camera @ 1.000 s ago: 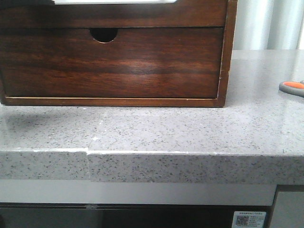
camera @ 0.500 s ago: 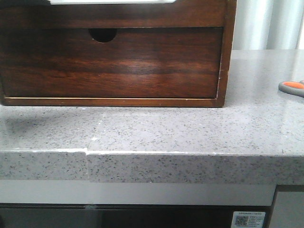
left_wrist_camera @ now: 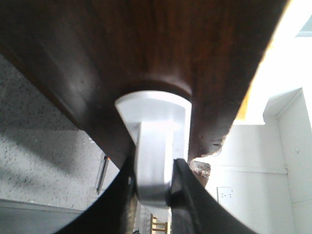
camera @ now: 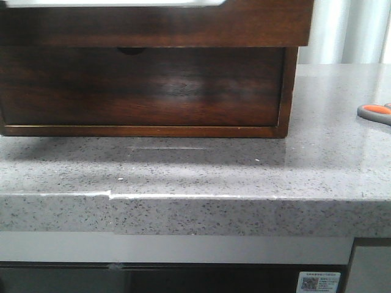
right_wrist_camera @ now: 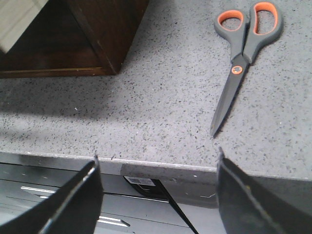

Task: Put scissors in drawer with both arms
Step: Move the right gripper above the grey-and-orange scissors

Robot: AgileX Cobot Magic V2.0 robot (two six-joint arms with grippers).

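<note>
Top drawer of the wooden chest pulled forward over the lower drawer, shading its finger notch. Left gripper pinched on the pale cutout in the drawer's top edge. Right gripper spread wide above the speckled countertop. Scissors flat and closed on the counter, right of the chest, untouched.

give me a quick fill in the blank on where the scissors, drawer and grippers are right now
The scissors lie on the ___ countertop.
Their blades are ___.
The right gripper hangs with its jaws ___, holding nothing.
In the front view, the scissors lie to the ___ of the drawer.

Missing words: speckled grey; closed; open; right
</note>
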